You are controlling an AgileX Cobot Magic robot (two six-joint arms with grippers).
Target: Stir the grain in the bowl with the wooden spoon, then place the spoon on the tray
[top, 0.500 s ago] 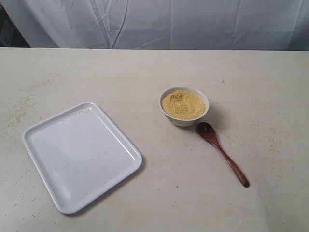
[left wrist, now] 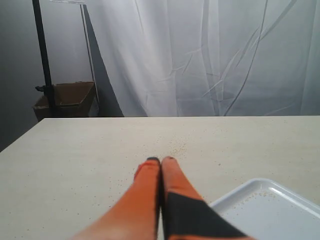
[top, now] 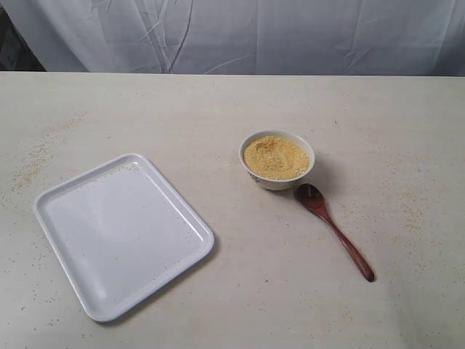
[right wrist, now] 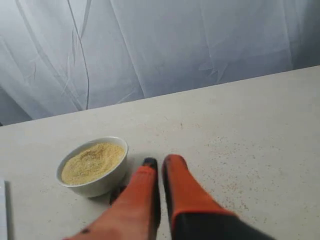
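Note:
The small white bowl [top: 278,182] stands right of the table's middle, filled with yellow grain [top: 276,156]. The dark reddish wooden spoon [top: 336,231] lies on the table just beside the bowl, its oval end nearest the bowl and its handle pointing toward the front right. The white tray [top: 123,233] lies at the front left with nothing on it. Neither gripper shows in the exterior view. My left gripper [left wrist: 161,160] is shut, held well above the table. My right gripper [right wrist: 161,161] is shut on nothing, also held well above the table; its finger hides most of the spoon [right wrist: 116,194].
Loose grains are scattered over the beige table [top: 218,109], thickest at the left edge and to the right of the spoon. A white curtain [top: 254,33] hangs behind the table. A cardboard box [left wrist: 65,100] and a black pole [left wrist: 42,55] stand beyond the table.

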